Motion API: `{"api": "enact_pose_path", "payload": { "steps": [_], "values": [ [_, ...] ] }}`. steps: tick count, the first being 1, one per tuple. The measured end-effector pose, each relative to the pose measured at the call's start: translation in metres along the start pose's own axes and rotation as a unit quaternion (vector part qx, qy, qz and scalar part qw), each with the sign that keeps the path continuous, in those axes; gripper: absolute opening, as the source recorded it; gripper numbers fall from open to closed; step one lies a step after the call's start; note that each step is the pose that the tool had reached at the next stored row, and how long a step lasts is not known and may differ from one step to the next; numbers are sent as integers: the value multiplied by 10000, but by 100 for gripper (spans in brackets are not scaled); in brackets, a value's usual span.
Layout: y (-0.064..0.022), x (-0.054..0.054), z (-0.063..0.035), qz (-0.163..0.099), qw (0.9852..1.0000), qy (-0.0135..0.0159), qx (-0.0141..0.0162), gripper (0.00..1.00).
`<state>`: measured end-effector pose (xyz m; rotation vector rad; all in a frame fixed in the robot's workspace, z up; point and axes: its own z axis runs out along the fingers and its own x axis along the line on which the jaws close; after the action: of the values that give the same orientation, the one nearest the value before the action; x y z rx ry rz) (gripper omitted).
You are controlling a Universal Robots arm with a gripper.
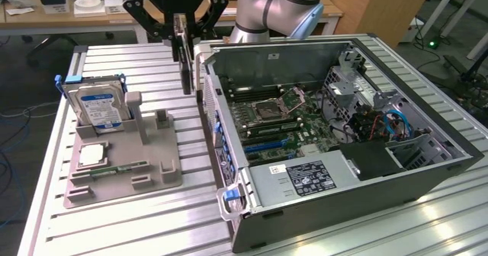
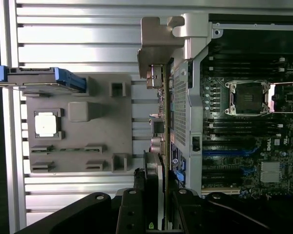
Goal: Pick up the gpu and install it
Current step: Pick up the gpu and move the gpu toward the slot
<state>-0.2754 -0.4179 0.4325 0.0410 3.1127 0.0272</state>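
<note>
My gripper (image 1: 182,32) is shut on the gpu (image 1: 185,64), which hangs edge-on and upright from the black fingers above the table. It is held over the gap between the grey holder tray (image 1: 156,179) and the open computer case (image 1: 427,170), close to the case's side wall. In the wrist view the gpu (image 2: 158,44) runs away from my gripper (image 2: 156,207), silver end bracket at its far end, beside the case's perforated rear panel. The motherboard (image 1: 278,119) lies exposed inside the case, its blue slots (image 2: 224,152) in sight.
The tray holds an upright silver hard drive (image 1: 98,104) with a blue-white label, a CPU chip (image 1: 90,155) and a narrow green memory stick (image 1: 118,168). A power supply (image 1: 305,179) and cables fill the case's near end. Desks stand behind the ribbed metal table (image 1: 114,227).
</note>
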Motion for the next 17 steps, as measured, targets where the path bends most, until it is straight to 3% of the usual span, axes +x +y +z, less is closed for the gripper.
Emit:
{"api": "enact_pose_path", "payload": {
  "steps": [17],
  "values": [
    [4,-154,4,-1,10000,0,0,27]
  ]
}}
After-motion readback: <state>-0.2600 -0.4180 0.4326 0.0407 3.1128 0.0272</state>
